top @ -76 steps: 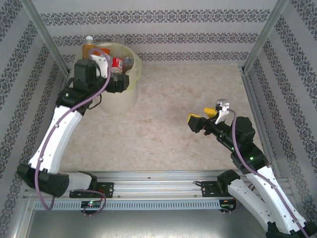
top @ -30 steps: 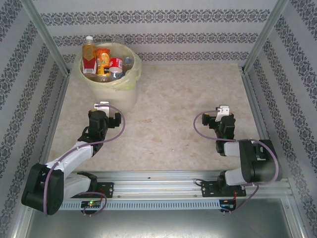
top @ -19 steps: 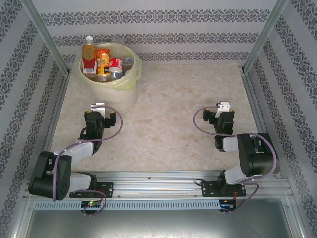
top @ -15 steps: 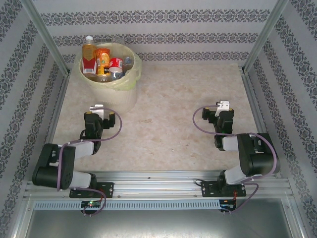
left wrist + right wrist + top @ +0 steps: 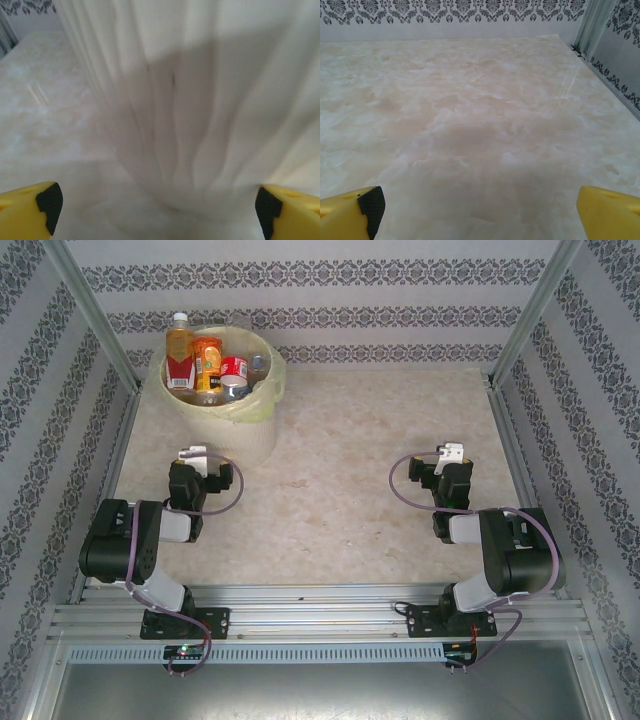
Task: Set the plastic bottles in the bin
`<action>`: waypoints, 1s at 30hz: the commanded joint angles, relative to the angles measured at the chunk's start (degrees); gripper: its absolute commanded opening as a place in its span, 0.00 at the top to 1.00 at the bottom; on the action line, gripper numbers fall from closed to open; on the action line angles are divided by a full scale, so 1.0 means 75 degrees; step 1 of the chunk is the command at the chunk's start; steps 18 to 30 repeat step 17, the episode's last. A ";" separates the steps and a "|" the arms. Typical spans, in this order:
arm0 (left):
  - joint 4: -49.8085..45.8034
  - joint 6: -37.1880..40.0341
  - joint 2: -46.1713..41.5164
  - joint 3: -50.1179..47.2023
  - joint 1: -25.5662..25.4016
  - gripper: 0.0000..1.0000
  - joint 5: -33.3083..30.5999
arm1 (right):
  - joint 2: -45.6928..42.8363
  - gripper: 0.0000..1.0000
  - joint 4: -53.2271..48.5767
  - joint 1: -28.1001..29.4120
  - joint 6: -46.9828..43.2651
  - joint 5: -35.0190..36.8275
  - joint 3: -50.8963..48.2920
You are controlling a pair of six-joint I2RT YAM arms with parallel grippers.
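Bottles [image 5: 207, 360] sit packed together inside the bin [image 5: 252, 445], which stands at the far left corner of the table [image 5: 350, 470]. An amber one with a red label stands upright at the bin's far-left side and pokes above the rim, with an orange-labelled one and a red-labelled one beside it. A pale yellow bag [image 5: 272, 395] folds over the rim.

The left arm [image 5: 125, 545] is folded near its base, its wrist low on the table just in front of the bin. In the left wrist view, the left fingers [image 5: 30, 210] stand wide apart with nothing between them, and the bin's white wall rises close ahead, blurred.

The right arm [image 5: 505, 555] is likewise folded, on the right side of the table, well apart from the bin. The right fingers [image 5: 607, 212] are spread wide too and hold nothing, with bare marbled table ahead up to the patterned wall [image 5: 455, 12].
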 commanded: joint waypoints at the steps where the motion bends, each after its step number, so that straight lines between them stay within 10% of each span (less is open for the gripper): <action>1: -0.0228 -0.0142 -0.0055 0.0041 0.0096 0.00 0.0154 | 0.0048 0.02 0.0044 0.0076 -0.0008 0.0124 0.0139; 30: -0.0250 -0.0106 -0.0054 0.0042 0.0093 0.00 0.0255 | 0.0053 0.02 0.0000 0.0088 -0.0052 0.0032 0.0162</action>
